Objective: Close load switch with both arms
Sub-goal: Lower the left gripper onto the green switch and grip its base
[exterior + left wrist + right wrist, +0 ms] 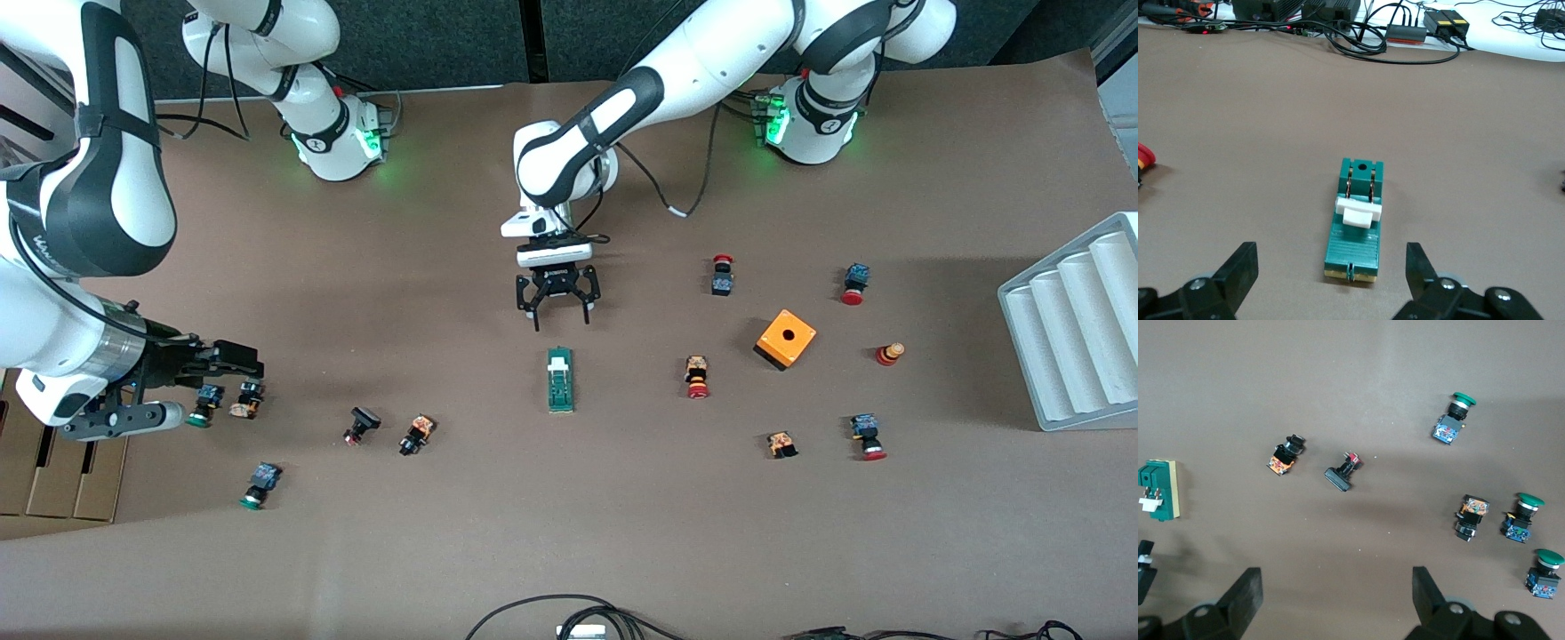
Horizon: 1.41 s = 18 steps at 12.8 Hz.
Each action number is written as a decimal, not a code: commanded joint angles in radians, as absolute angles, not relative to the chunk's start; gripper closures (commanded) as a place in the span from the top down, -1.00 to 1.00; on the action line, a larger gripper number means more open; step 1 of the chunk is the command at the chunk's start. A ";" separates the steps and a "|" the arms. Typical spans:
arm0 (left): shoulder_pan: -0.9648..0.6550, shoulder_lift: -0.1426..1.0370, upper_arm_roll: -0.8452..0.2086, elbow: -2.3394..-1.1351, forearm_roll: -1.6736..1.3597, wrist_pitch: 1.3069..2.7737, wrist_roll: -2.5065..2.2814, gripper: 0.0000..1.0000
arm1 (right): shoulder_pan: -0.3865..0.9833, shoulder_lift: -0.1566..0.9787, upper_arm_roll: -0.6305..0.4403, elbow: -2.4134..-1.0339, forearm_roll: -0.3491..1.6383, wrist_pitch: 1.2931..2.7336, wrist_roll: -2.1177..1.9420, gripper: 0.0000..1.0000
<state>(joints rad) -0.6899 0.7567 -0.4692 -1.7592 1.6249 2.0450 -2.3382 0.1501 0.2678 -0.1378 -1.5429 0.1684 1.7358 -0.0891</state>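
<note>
The load switch [560, 380] lies flat on the table [569, 533] near its middle, long axis pointing toward the front camera, with its white handle [1358, 212] sitting across the green body partway along. The left hand [558, 307] hangs spread wide well above the table, right beside the end of the switch that faces the robots' bases; in the left wrist view both fingers [1238, 270] flank that end with clear gaps, touching nothing. The right hand [200, 369] is also spread wide and empty, over a cluster of green-capped push buttons [203, 404] toward the right arm's end of the table, well apart from the switch.

This looks like the approach step: neither hand has contact yet. Next, the left hand probably needs to drop and move forward over the switch so its fingers straddle the green body, then close to pin it. The right hand would have to travel to the switch and meet the white handle to push it shut, without nudging the loose buttons below it.
</note>
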 commanded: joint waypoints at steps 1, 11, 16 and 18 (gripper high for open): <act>-0.724 0.828 -0.459 -1.675 1.666 1.987 -2.376 0.94 | 0.147 0.261 -0.138 -1.546 0.187 1.718 -0.097 1.00; -0.753 0.959 -0.454 -1.641 1.879 1.859 -2.554 0.89 | 0.144 0.265 -0.140 -1.557 0.187 1.703 -0.098 1.00; -0.759 0.971 -0.427 -1.629 1.899 1.859 -2.539 0.79 | 0.146 0.265 -0.140 -1.559 0.187 1.703 -0.098 1.00; -0.791 0.988 -0.396 -1.618 1.902 1.858 -2.542 0.73 | 0.146 0.265 -0.140 -1.559 0.186 1.703 -0.098 1.00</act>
<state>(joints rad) -0.7442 0.9564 -0.4348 -1.6551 1.8840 1.8719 -2.5345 0.1499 0.2710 -0.1386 -1.5524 0.1684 1.7129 -0.0891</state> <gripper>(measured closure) 0.119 0.000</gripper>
